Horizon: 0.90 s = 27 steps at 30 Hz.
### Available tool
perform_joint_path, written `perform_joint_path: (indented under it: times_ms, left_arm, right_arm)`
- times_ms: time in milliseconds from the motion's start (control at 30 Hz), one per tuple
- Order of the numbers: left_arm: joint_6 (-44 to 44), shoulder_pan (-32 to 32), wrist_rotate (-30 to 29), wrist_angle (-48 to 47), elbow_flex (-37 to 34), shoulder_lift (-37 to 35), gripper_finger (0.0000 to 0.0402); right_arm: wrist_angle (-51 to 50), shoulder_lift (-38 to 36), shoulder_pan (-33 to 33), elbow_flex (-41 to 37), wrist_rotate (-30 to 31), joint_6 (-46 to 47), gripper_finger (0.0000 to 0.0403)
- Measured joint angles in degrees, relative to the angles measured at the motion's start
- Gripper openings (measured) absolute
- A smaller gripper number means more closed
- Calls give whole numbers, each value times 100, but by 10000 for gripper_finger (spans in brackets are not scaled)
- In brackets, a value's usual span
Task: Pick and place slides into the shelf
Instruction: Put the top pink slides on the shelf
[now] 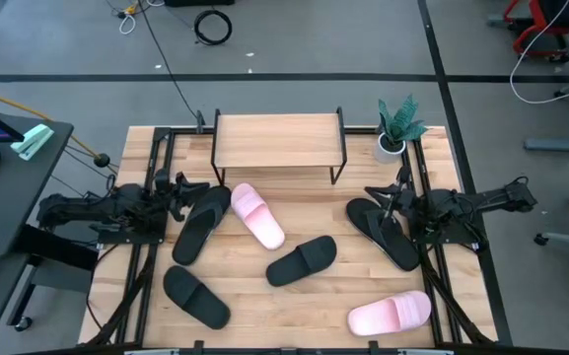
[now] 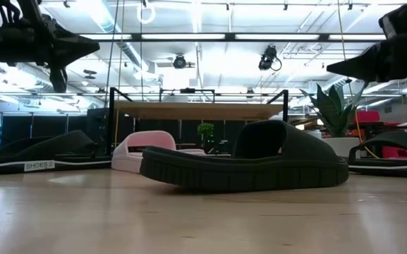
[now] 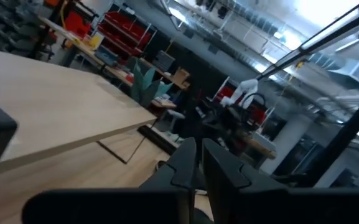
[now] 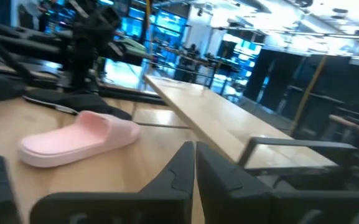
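Observation:
The shelf [image 1: 277, 141] stands at the table's far middle, its light wooden top on a black frame; it also shows in the low view [image 2: 199, 109]. Slides lie on the table: one pink [image 1: 256, 215] beside a black one [image 1: 200, 222], a black one [image 1: 302, 261] at the middle, a black one [image 1: 195, 296] near left, a pink one [image 1: 390, 314] near right, a black one [image 1: 383, 234] at the right. My left gripper [image 1: 183, 187] hovers shut and empty over the left black slide's far end. My right gripper [image 1: 376, 195] hovers shut and empty over the right black slide's far end.
A potted plant [image 1: 397, 128] stands at the far right corner beside the shelf. Black rails run along the table's left [image 1: 146, 266] and right [image 1: 432, 276] sides. Bare wood lies between the slides at the near middle [image 1: 284, 311].

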Motion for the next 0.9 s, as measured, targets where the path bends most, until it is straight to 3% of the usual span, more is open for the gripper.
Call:
perform_joint_path:
  times_ms: [333, 500, 733, 900]
  left_arm:
    - [1294, -94, 15, 253, 45, 1, 40]
    - [1946, -94, 36, -179, 571, 310, 56]
    - [2272, -94, 39, -1628, 1809, 1802, 96]
    - [2261, -92, 40, -1697, 2485, 3310, 124]
  right_arm:
    - [-99, 2, -703, 1, -367, 72, 88]
    - [-109, 2, -1034, 1, -433, 46, 108]
    - [-120, 2, -1414, 1, -595, 327, 112]
    - [-143, 2, -1455, 1, -1165, 815, 112]
